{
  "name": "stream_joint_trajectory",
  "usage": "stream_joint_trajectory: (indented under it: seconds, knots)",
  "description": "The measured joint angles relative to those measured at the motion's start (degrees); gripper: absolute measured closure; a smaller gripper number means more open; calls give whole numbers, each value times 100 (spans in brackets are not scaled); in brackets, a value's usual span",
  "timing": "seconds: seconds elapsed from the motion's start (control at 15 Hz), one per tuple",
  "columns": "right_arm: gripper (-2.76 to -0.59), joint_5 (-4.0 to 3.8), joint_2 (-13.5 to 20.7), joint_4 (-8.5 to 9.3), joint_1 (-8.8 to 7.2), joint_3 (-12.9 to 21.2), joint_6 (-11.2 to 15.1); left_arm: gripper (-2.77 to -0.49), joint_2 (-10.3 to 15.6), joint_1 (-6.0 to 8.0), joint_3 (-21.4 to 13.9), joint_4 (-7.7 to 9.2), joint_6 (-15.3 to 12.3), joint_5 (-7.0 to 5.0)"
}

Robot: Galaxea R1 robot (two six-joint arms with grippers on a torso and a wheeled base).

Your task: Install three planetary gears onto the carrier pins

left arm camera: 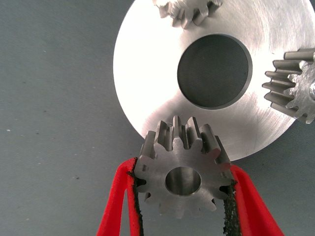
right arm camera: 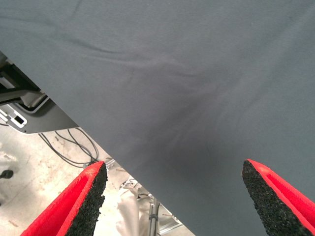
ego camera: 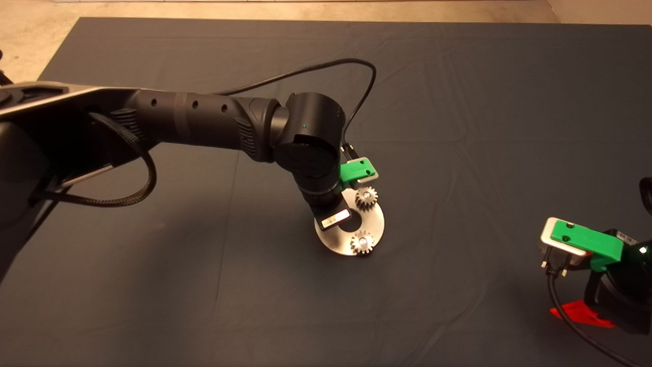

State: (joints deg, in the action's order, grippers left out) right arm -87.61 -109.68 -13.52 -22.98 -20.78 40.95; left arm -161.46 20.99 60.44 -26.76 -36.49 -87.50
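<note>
My left gripper [left arm camera: 183, 196] is shut on a planetary gear [left arm camera: 183, 179], gripping its toothed sides and holding it flat over the rim of the round silver disc [left arm camera: 147, 64]. Two more gears [left arm camera: 293, 86] [left arm camera: 187, 10] sit on the disc either side of its central hole [left arm camera: 214, 71]. In the head view the disc [ego camera: 333, 239] lies mid-mat with the two gears [ego camera: 365, 196] [ego camera: 362, 242] on it, and a carrier pin's bright top shows in the nearer gear's bore. My left wrist hides the held gear there. The third pin is hidden. My right gripper [right arm camera: 174, 196] is open and parked at the mat's lower right.
The dark mat [ego camera: 458, 127] spreads wide around the disc. A black cable [ego camera: 326, 66] loops above my left arm. Past the mat's edge, the right wrist view shows floor with cables and a stand [right arm camera: 29, 113].
</note>
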Motion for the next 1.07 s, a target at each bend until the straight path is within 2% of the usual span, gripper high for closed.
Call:
stream_joint_trajectory:
  seconds: [0.27, 0.53, 1.07]
  knots:
    - [-203, -4, 1, 10, -83, 1, 0, -66, 2, -134, 0, -87, 16, 0]
    - [-203, -6, 85, 55, -231, 9, -2, -66, 5, -134, 0, -245, 86, 0]
    - [-203, -4, 130, 112, -359, 20, -18, -66, 7, -134, 69, -417, 236, 0]
